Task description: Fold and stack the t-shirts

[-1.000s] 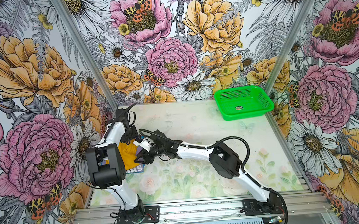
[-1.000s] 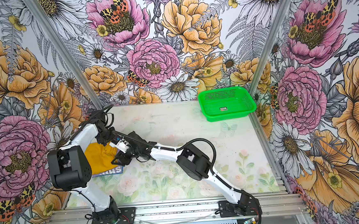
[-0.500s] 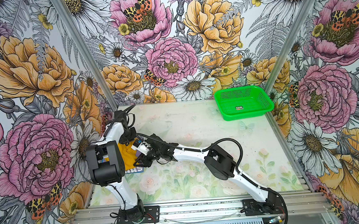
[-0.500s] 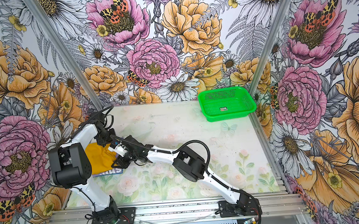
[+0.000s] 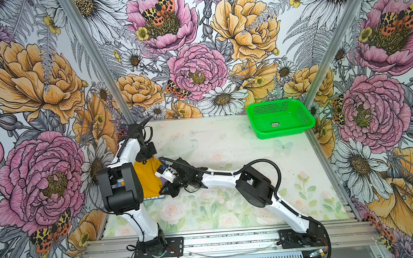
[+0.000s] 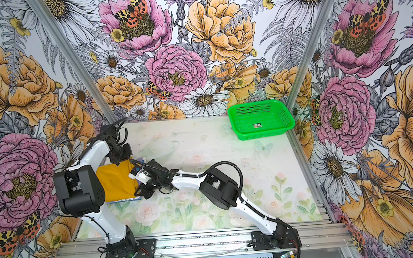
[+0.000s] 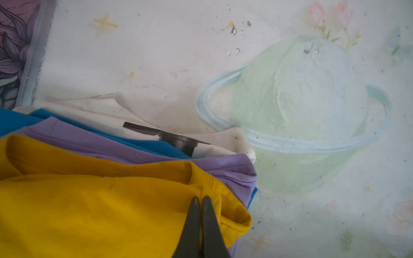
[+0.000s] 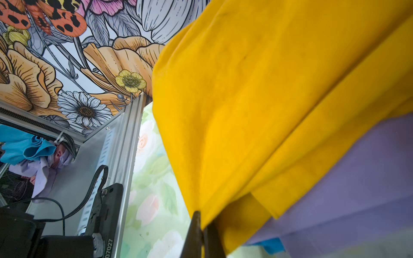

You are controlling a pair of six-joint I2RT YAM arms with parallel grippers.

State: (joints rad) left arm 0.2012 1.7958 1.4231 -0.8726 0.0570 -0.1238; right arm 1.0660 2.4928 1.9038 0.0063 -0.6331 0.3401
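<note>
yellow t-shirt (image 7: 89,212) is clamped by the closed left gripper (image 7: 201,199) and closed right gripper (image 8: 202,220). "07027" is printed on a black bracket (image 8: 105,214) at the metal rail.

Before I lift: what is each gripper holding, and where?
Both pinch the yellow t-shirt: left gripper near its collar, right gripper on a folded edge.

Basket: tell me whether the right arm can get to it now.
Probably yes: the table between the right arm and the basket is bare. But its end effector is shut on the yellow shirt, so it must let go first.
</note>
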